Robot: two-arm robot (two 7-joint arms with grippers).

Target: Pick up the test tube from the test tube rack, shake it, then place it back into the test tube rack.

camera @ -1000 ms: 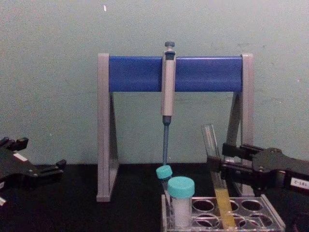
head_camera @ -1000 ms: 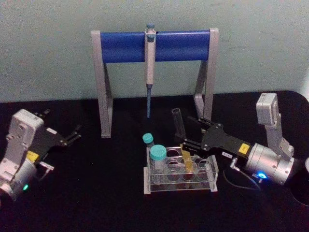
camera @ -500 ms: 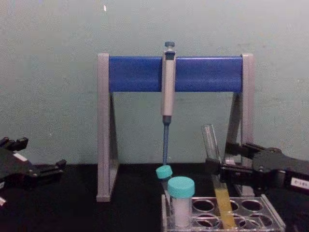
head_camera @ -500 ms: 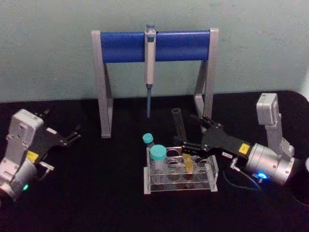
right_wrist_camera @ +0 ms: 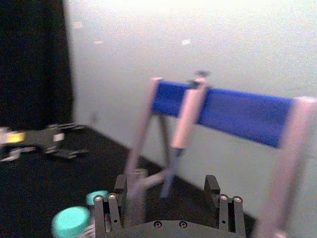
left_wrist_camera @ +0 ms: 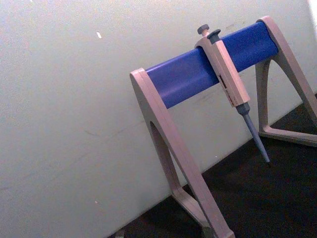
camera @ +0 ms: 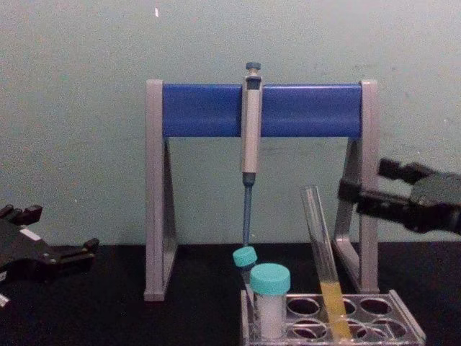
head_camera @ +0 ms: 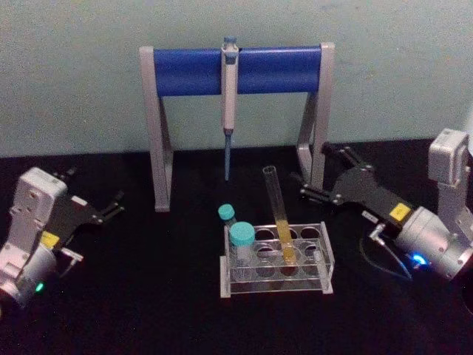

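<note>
Long slim clear glass test tube (head_camera: 278,214) with yellow-orange liquid in its lower part standing in a hole of the low clear plastic test tube rack (head_camera: 275,279), leaning with its open top tilted toward the robot's left, free of any grip; in the chest view same tube (camera: 323,261) slanting up out of the rack (camera: 403,326), liquid pooled at the bottom; right gripper (head_camera: 327,175) raised beside the rack on the robot's right, apart from the tube, jaws spread with nothing between them, near the right leg of the tall grey-and-blue pipette stand (head_camera: 158,133); grey-blue pipette (head_camera: 229,103) hanging from the stand's blue bar; two short teal-capped white vials (head_camera: 241,238) seated at the rack's left end; left gripper (head_camera: 107,205) parked over the black table (head_camera: 148,296) far to the left, jaws parted and empty.
</note>
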